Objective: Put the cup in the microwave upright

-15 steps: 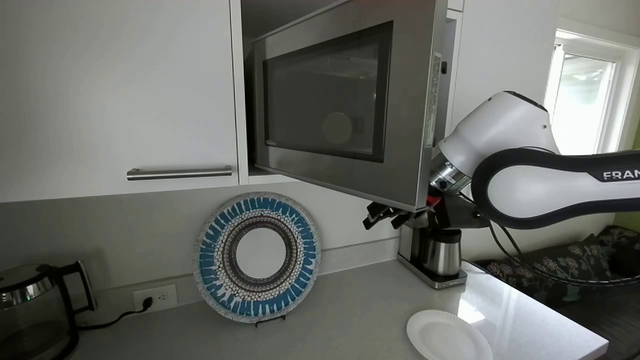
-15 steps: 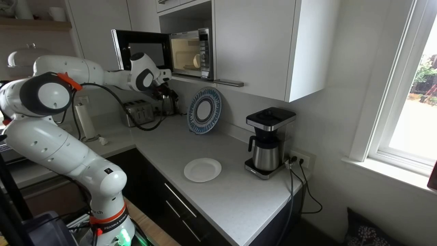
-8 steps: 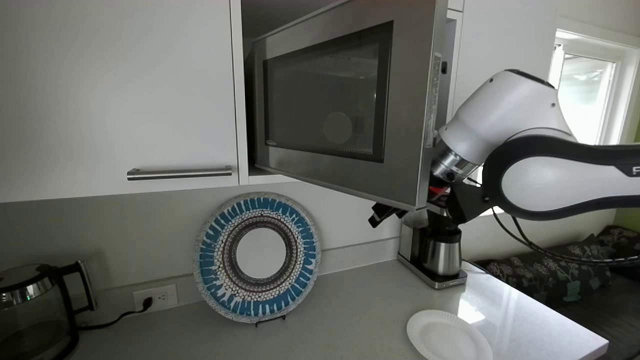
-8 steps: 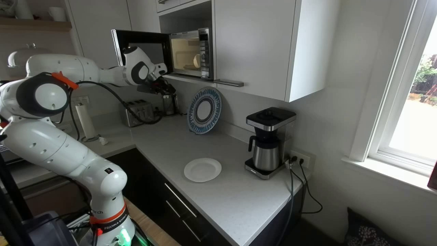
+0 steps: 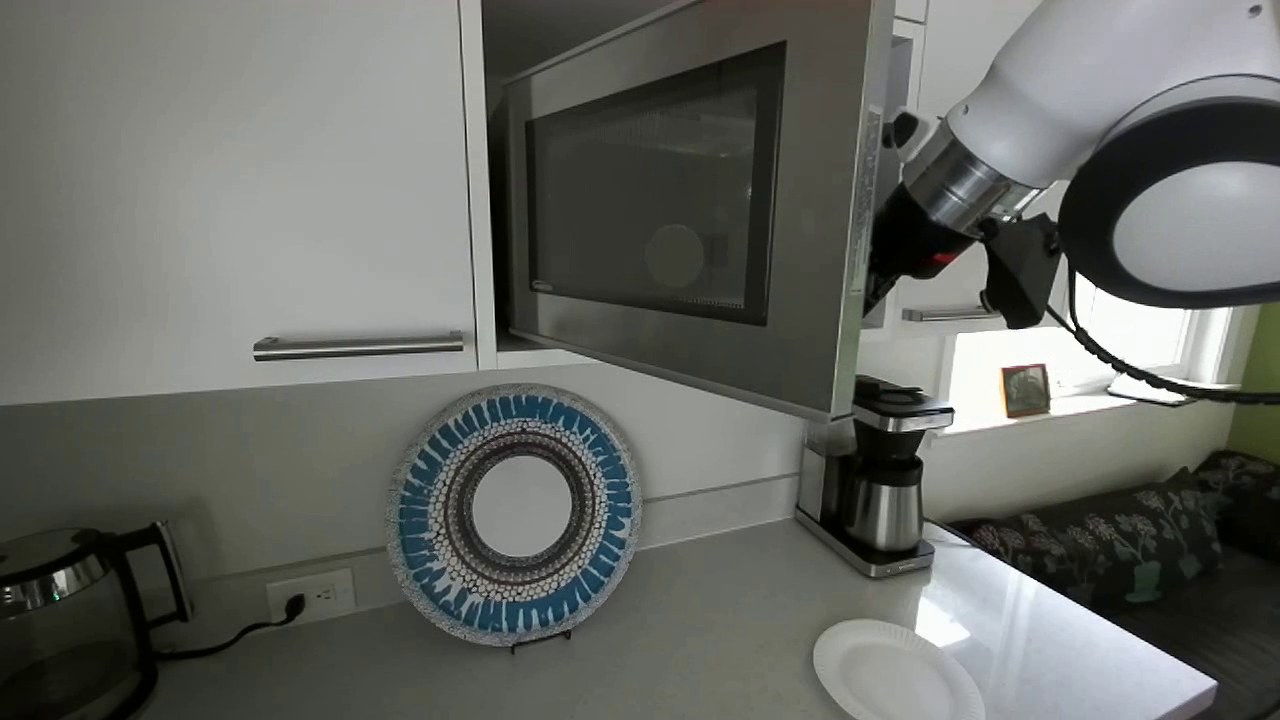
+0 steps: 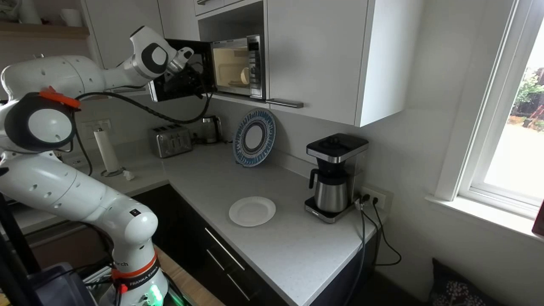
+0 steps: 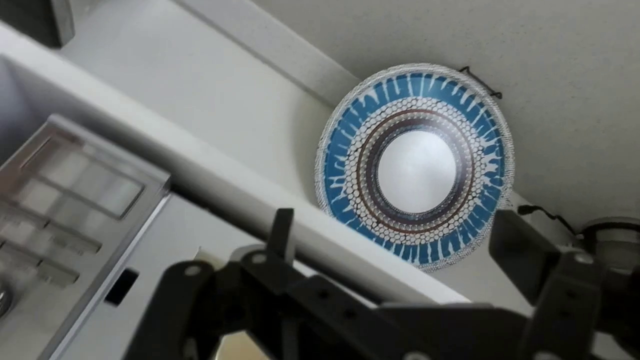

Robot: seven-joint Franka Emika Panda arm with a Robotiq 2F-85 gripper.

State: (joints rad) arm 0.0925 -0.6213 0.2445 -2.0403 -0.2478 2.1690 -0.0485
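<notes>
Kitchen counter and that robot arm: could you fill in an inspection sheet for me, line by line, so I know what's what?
Surface: pale counter, with a white plate lying on it.
Job's things: microwave stands open; inside is a pale cup-like item, partly hidden, so whether it is upright I cannot tell.
Clutter: coffee maker, propped-up patterned plate, toaster, paper-towel roll.
Gripper: jaws apart in the wrist view, nothing held between them.
Cables: black cable hanging from the robot arm; cords plugged in near the coffee maker.
Surroundings: white cabinets, window, dark flowered cushion.
</notes>
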